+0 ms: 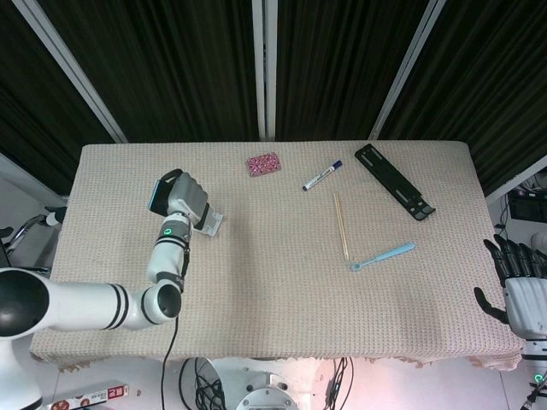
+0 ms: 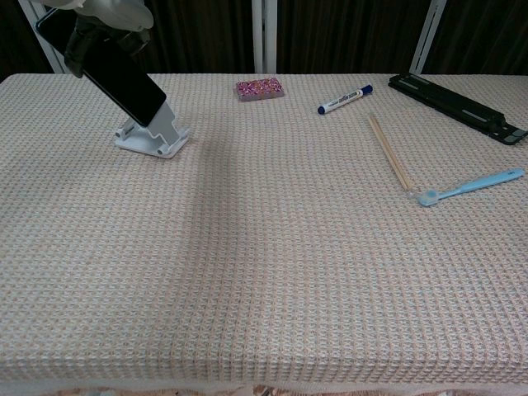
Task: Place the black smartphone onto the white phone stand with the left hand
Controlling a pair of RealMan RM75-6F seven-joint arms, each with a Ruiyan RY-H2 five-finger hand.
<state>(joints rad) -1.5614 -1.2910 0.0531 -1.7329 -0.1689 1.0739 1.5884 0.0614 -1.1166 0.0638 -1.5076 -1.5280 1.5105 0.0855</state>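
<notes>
My left hand (image 1: 185,200) grips the black smartphone (image 2: 114,77) from above at the table's left side. The phone is tilted, its lower end against the white phone stand (image 2: 157,133), which sits on the cloth. In the head view the hand covers most of the phone (image 1: 157,192) and part of the stand (image 1: 209,222). In the chest view the left hand (image 2: 111,18) wraps the phone's upper end at the frame's top left. My right hand (image 1: 517,286) hangs off the table's right front corner, fingers apart, holding nothing.
A pink patterned block (image 1: 264,164), a blue marker (image 1: 321,175), a black folding stand (image 1: 394,181), wooden chopsticks (image 1: 341,225) and a light blue toothbrush (image 1: 382,255) lie across the back and right of the woven tablecloth (image 1: 273,299).
</notes>
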